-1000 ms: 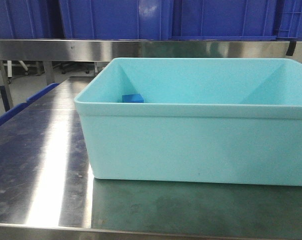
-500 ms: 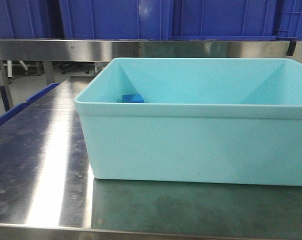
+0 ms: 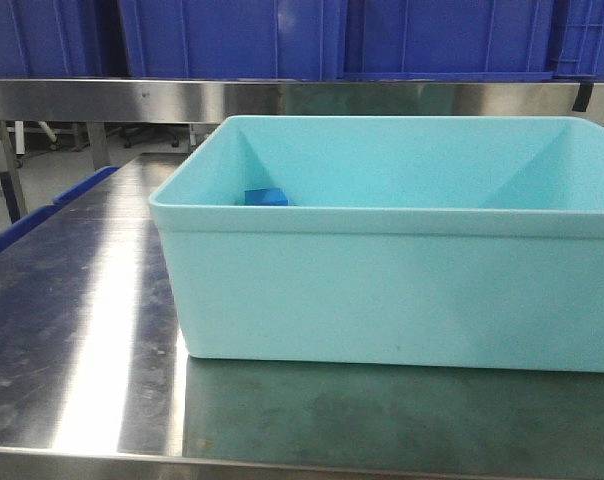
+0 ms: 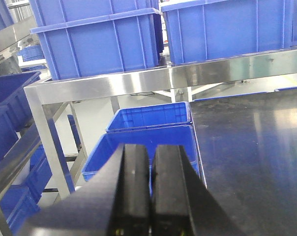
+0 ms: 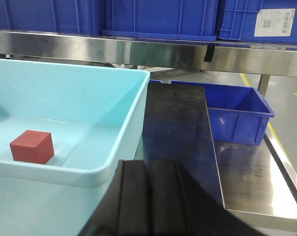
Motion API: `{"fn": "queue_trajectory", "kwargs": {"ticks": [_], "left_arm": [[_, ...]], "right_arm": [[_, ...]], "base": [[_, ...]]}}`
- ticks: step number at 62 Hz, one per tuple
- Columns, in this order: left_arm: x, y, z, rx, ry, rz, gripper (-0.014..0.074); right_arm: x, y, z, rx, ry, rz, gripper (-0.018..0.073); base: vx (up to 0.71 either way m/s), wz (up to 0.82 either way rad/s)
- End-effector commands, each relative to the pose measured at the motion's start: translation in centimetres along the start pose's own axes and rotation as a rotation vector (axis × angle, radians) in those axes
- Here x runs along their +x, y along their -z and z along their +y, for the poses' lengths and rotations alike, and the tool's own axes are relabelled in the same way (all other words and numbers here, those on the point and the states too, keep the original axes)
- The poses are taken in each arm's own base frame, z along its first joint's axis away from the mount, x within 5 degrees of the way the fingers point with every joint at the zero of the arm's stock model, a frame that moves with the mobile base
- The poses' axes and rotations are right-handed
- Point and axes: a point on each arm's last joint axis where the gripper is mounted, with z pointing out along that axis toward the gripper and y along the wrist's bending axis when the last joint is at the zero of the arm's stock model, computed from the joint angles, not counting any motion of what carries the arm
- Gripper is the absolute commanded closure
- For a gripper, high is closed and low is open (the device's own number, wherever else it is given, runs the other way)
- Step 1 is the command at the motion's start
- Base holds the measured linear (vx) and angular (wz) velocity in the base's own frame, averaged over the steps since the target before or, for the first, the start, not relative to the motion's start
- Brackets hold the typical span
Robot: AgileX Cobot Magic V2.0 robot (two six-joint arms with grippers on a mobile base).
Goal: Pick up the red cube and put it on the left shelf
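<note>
The red cube (image 5: 32, 146) lies on the floor of the light-turquoise tub (image 5: 124, 147) in the right wrist view. It is hidden behind the tub's wall (image 3: 402, 290) in the front view, where only a small blue block (image 3: 266, 197) shows inside at the left. My right gripper (image 5: 148, 169) is shut and empty, outside the tub near its front right corner. My left gripper (image 4: 151, 152) is shut and empty, off the table's left edge above blue bins. Neither gripper shows in the front view.
A steel shelf (image 3: 182, 98) carrying large blue crates (image 3: 232, 35) runs behind the tub. Open blue bins (image 4: 148, 120) stand on the floor left of the steel table (image 3: 72, 330). Another blue bin (image 5: 237, 118) sits to the right.
</note>
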Motion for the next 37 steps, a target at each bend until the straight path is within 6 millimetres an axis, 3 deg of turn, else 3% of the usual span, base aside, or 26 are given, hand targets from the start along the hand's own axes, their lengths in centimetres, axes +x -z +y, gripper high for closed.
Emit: {"fn": "queue_trajectory", "kwargs": {"ticks": [1, 17, 37], "left_arm": [[-0.1, 0.0, 0.0, -0.004, 0.005, -0.068, 0.0491], [-0.1, 0.0, 0.0, -0.004, 0.005, -0.068, 0.0491], [-0.1, 0.0, 0.0, -0.004, 0.005, -0.068, 0.0491]], "right_arm": [[-1.7, 0.3, 0.0, -0.003, 0.007, -0.129, 0.0502], [-2.8, 0.5, 0.1, -0.007, 0.006, -0.196, 0.0502], [-8.6, -0.8, 0.0, 0.002, 0.006, -0.07, 0.0502]], "base": [[0.0, 0.0], [0.0, 0.0], [0.0, 0.0]]}}
